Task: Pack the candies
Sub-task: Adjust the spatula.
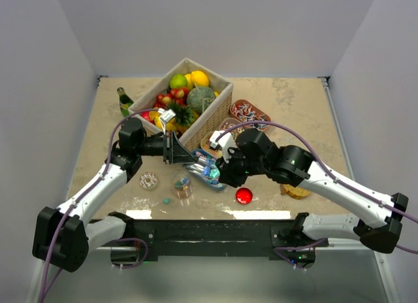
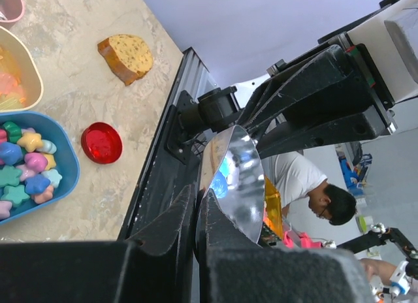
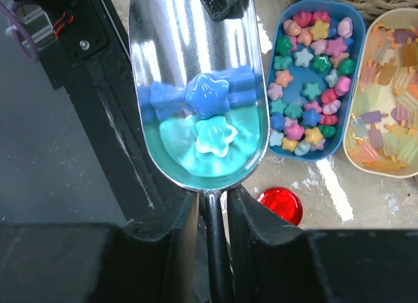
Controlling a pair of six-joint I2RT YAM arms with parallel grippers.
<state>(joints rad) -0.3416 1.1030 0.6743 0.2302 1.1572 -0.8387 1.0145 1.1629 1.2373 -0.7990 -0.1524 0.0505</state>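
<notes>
Near the blue tray of candies lies a red disc

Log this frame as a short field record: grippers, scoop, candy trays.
right gripper: partly open around metal scoop handle
scoop load: one blue star candy, one pale teal star candy
left gripper: jaws nearly together, holding the scoop
blue tray: many star candies
cream tray: pastel popsicle-shaped gummies, beside blue tray
red disc: on tabletop

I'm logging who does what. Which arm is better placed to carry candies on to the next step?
Right. Its gripper is around the handle of the scoop, and two star candies already lie in the bowl.
</notes>
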